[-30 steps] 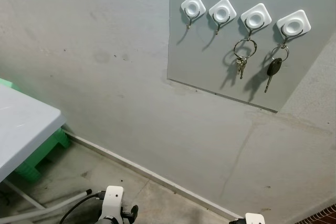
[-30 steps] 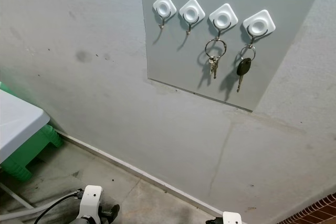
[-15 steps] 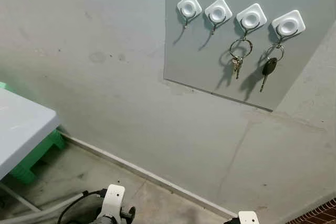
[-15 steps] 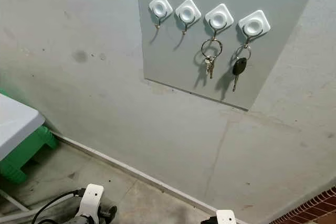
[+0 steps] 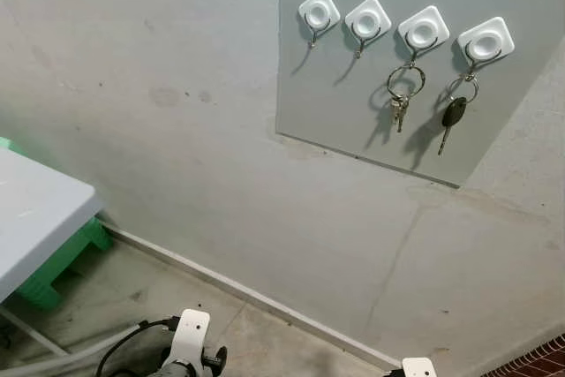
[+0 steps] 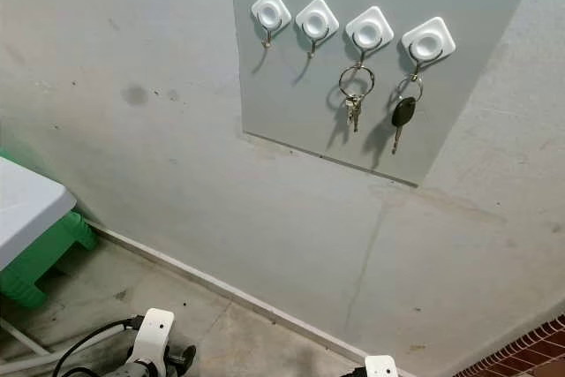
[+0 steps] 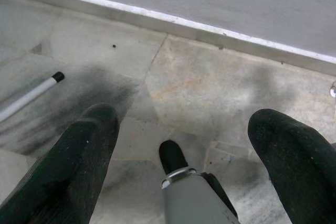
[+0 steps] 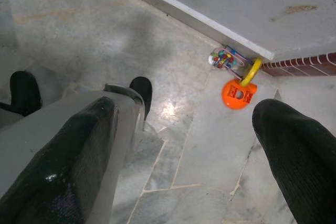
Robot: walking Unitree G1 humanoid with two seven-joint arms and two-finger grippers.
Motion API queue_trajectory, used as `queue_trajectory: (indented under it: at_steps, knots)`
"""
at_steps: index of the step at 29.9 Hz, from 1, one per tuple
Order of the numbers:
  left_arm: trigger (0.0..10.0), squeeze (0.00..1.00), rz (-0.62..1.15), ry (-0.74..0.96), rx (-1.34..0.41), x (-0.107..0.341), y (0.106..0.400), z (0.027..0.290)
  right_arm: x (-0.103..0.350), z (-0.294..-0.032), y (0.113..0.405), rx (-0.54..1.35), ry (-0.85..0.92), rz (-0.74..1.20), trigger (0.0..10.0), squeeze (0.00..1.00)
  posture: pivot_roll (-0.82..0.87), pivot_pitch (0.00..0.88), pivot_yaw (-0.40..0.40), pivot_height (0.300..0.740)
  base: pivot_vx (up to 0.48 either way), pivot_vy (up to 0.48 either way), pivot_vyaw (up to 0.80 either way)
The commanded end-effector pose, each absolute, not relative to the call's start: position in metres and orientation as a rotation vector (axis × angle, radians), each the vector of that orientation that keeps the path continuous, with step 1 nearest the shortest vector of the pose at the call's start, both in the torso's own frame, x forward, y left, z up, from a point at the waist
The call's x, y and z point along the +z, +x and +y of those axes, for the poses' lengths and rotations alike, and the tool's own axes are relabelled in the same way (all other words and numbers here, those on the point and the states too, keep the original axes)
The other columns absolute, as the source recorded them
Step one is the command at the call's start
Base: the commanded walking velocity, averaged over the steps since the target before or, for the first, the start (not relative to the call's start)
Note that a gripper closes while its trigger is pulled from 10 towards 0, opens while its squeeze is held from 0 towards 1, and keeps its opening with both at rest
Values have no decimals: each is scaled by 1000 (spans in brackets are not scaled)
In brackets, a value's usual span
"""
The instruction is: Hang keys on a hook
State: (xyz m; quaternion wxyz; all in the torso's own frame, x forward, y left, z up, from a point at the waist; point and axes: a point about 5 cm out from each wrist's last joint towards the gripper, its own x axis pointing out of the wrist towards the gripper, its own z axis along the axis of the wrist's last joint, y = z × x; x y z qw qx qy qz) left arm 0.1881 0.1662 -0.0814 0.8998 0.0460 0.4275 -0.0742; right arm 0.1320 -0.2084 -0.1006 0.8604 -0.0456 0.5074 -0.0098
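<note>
A grey panel [image 5: 340, 94] on the wall carries a row of white square hooks. The two left hooks [image 5: 319, 11] [image 5: 367, 18] are bare. A ring of silver keys [image 5: 403, 94] hangs from the third hook [image 5: 423, 29]. A black-headed key [image 5: 454, 114] hangs from the fourth hook [image 5: 485, 41]. Both arms hang low, far below the panel. My left gripper [image 7: 184, 116] is open over the stone floor and holds nothing. Over the floor too, my right gripper [image 8: 186, 109] is open and holds nothing.
A white table [image 5: 35, 214] stands at the left with a green stool [image 5: 62, 262] under it. The white foot of the table's leg frame rests on the floor. An orange and yellow toy [image 8: 239, 90] lies by the skirting near a brick edge [image 5: 540, 361].
The whole picture has shifted a little left and up since a second ago, so the camera moved. Keys, hooks and both hanging arms look unchanged.
</note>
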Motion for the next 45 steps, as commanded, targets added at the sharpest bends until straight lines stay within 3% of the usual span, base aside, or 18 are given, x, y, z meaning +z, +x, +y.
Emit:
queue_trajectory:
  at_steps: [1, 19, 37, 45]
  knots:
    - [10000, 0, 882, 86, -126, -81, 189, 169, -100, -209, 132, -22, -102, 1064, 10000, 0, -53, 0, -1, 740, 0, 0, 0]
    - [10000, 0, 881, 87, -125, -81, 189, 170, -102, -202, 130, 25, -120, 1069, 10000, 0, -45, 0, -1, 740, 0, 0, 0]
    - [10000, 0, 894, 46, -106, -82, 186, 170, -103, -203, 127, 21, -122, 1082, 10000, 0, -50, 0, 2, 740, 0, 0, 800]
    - [10000, 0, 891, 62, -111, -82, 187, 171, -104, -202, 125, 23, -120, 1091, 10000, 0, -48, 0, 2, 740, 0, 327, 800]
